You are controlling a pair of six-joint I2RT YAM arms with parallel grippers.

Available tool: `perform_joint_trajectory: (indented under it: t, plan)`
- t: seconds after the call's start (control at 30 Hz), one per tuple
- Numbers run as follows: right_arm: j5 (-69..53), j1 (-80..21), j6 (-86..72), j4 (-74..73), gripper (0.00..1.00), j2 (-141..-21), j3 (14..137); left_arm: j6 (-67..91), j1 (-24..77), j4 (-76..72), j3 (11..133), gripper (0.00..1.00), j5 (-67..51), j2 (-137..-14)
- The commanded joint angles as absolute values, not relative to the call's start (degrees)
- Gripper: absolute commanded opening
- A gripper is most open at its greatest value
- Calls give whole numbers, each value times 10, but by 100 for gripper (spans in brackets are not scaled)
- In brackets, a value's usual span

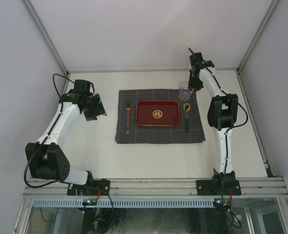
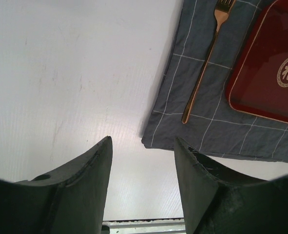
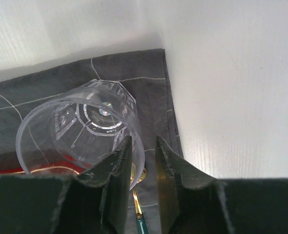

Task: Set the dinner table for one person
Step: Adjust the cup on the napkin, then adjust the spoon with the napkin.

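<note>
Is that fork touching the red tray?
Apart. The left wrist view shows a strip of grey cloth lying between the fork and the red tray.

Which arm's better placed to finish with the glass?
Right. The right gripper is at the glass rim, on the cloth's far right corner. The left gripper hangs open over bare dinner table, beyond the fork.

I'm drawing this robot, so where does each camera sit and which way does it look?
Top external: above and behind the arms, looking down on the dinner table; both arms show.
Left wrist: on the left arm, facing down at fork and red tray; left gripper shows.
Right wrist: on the right arm, facing down at the glass; right gripper shows.
Shared: both wrist views see the checked cloth.
</note>
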State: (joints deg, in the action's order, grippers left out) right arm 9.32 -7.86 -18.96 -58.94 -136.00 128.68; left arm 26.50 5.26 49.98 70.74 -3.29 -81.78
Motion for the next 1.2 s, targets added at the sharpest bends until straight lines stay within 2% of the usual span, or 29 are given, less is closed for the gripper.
perform_joint_trajectory:
  t: [0.0,0.23,0.47,0.87,1.17]
  plan:
    - [103,-76,-182,-578,26,-1330,1288,272,57,480,726,58,-47,-811]
    - [100,-83,-185,-567,32,-1295,1274,266,57,473,716,58,-64,-806]
    - [101,-97,-200,-549,33,-1223,1202,262,57,476,714,58,-71,-802]
    - [85,-139,-243,-488,28,-1057,924,255,57,474,725,58,-88,-805]
    - [61,-176,-273,-450,23,-1064,829,255,56,473,718,58,-94,-793]
